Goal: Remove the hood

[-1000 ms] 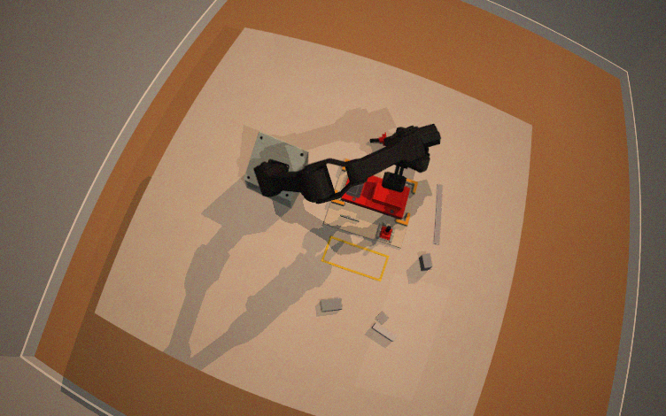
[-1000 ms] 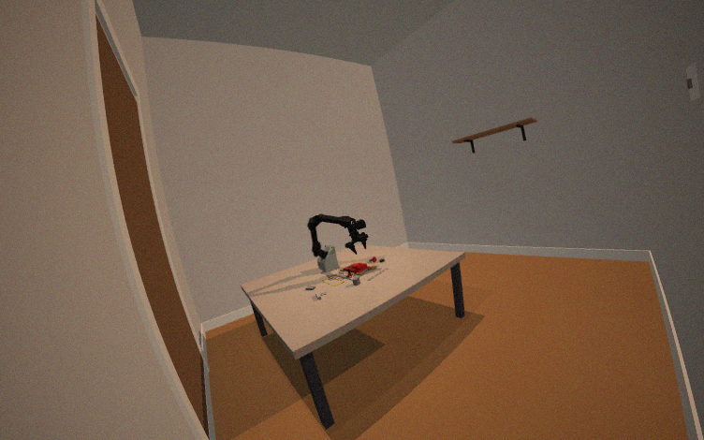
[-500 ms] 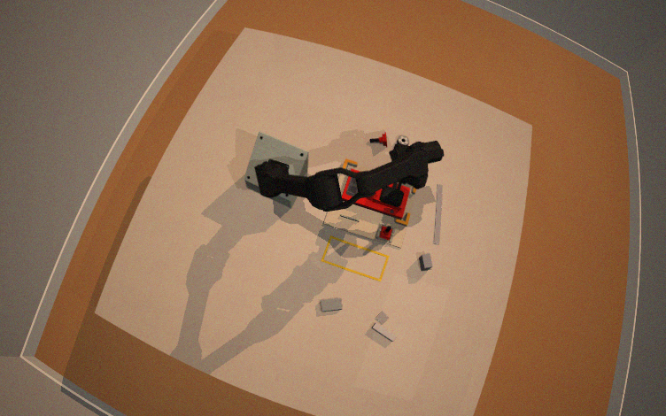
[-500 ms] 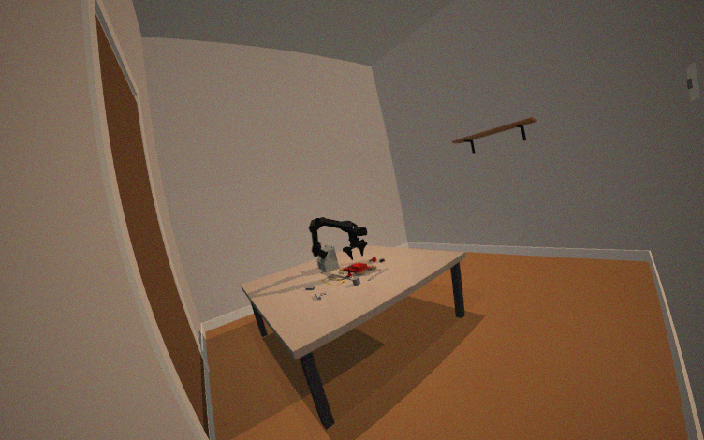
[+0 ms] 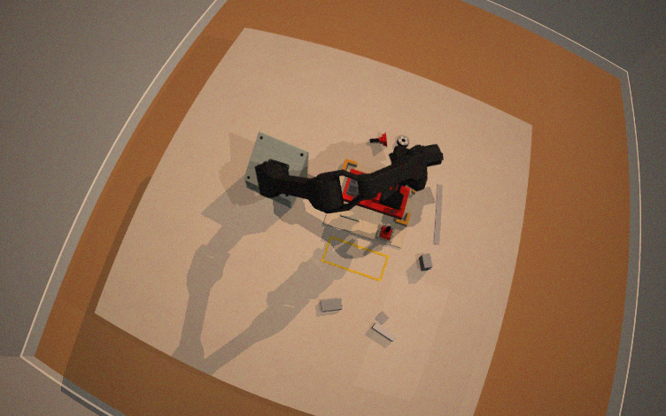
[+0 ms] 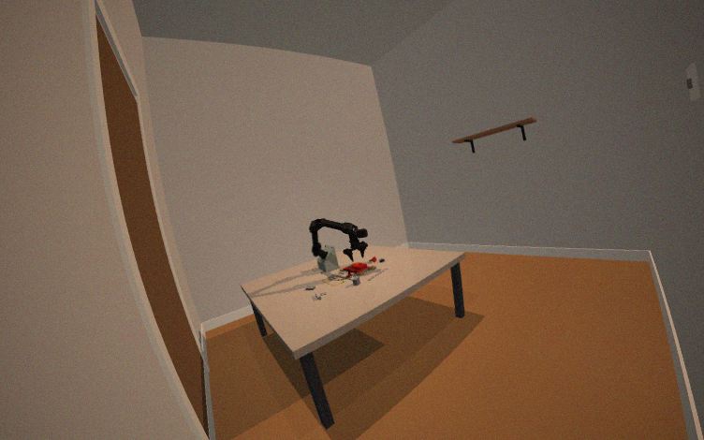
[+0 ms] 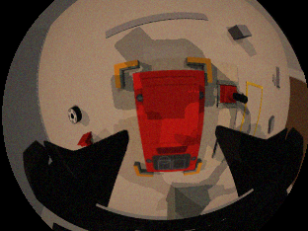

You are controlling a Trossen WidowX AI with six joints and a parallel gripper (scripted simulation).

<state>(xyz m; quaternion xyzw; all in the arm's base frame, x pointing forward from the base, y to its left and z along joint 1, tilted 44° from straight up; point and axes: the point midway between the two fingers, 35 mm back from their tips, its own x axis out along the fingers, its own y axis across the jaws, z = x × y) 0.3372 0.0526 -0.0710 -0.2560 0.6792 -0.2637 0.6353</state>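
Note:
The red toy car stands between orange corner brackets. The hood looks like the raised red part on the car, at the end away from the dark grey panel; its exact edges are hard to tell. My gripper is open and empty, above the car and pointing down, with one finger on each side of it in the wrist view. In the top view the arm hides part of the car. The marked area is a yellow outline beside the car, with nothing inside it.
A tray bearing a red piece with a black knob lies between car and outline. A red cone-like piece and wheel lie opposite. A grey strip and grey blocks lie around.

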